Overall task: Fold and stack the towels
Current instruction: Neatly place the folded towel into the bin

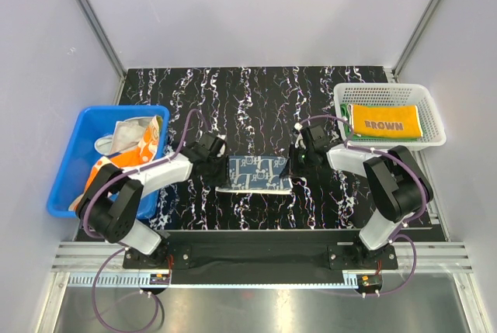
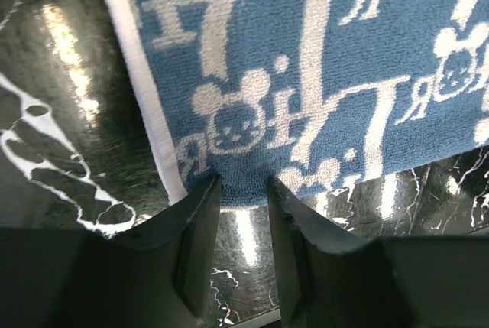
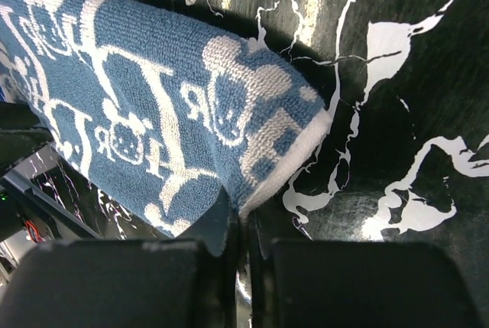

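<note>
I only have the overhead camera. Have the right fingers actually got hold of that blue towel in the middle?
Observer: Yes. The right wrist view shows the right fingers shut on a white-hemmed corner of the blue towel.
Operator: And the left side?
Observer: The left fingers stand apart, tips at the towel's edge, nothing pinched between them.
Operator: What's the pattern?
Observer: White lettering and small round-eared animal faces.
</note>
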### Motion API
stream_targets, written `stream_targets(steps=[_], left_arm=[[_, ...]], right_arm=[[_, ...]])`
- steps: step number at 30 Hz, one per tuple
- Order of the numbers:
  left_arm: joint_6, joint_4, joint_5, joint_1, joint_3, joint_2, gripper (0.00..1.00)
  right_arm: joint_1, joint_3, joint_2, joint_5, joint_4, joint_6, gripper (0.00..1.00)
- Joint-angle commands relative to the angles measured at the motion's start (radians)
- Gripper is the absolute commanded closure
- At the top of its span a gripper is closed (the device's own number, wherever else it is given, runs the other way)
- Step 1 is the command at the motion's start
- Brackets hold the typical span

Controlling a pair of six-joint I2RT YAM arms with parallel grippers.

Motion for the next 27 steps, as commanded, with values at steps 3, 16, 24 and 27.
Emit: stream_targets(steps=[3, 16, 24, 27], left_arm=[[0.038, -0.160, -0.159, 0.004, 0.107, -0.056, 0.61], [0.238, -0.339, -0.496, 0.057, 0.336, -0.269, 0.50], [0.258, -0.313, -0.405, 0.057, 0.319, -0.227, 0.51], [0.264, -0.313, -0.393, 0.055, 0.321, -0.205, 0.51]], right_arm=[[-0.018, 0.028, -0.032, 0.030, -0.125, -0.049, 1.00], [-0.197, 0.396, -0.075, 0.050, -0.565, -0.250, 1.00], [-0.392, 0.689, 0.076, 0.022, -0.743, -0.419, 1.00], [-0.482, 0.798, 0.127, 0.017, -0.776, -0.451, 1.00]])
